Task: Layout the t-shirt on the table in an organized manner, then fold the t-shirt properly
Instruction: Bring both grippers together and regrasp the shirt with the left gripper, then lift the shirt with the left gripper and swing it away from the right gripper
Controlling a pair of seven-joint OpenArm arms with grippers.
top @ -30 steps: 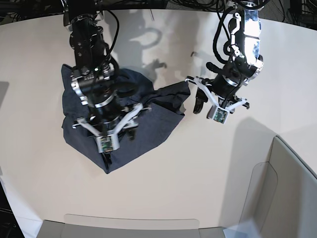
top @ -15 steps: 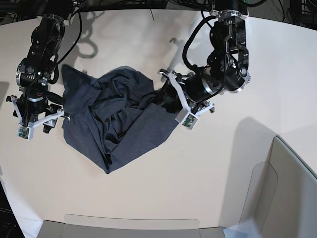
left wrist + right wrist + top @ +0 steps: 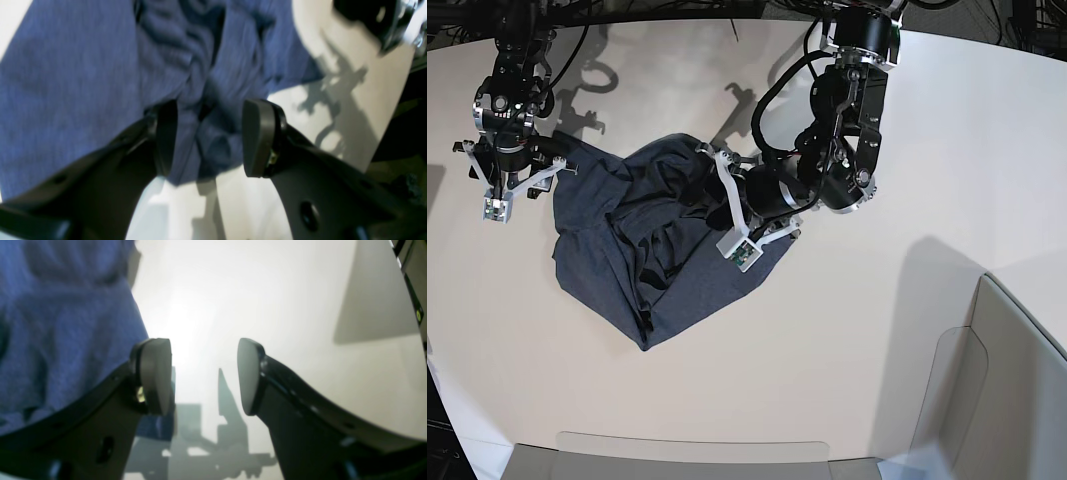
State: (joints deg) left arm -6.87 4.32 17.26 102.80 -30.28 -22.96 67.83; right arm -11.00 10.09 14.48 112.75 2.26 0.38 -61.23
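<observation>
The dark blue-grey t-shirt (image 3: 642, 245) lies crumpled in folds on the off-white table (image 3: 827, 330), left of centre. My left gripper (image 3: 727, 205) reaches over the shirt's right edge. In the left wrist view it (image 3: 210, 140) stands open, with the t-shirt (image 3: 213, 100) lying on the table well below its empty pads. My right gripper (image 3: 522, 182) hovers at the shirt's upper left corner. In the right wrist view it (image 3: 203, 376) is open over bare table (image 3: 253, 300), with the t-shirt (image 3: 60, 323) just to its left. No lettering shows.
A pale grey bin-like panel (image 3: 1002, 380) rises at the lower right, and a pale strip (image 3: 687, 450) runs along the front edge. Black cables hang behind the table's curved far edge. Both arms cast shadows on the tabletop.
The left arm swung leftward onto the shirt's right edge and its jaws widened. The right arm left the shirt's middle, went to its left side, then moved toward the upper left corner.
</observation>
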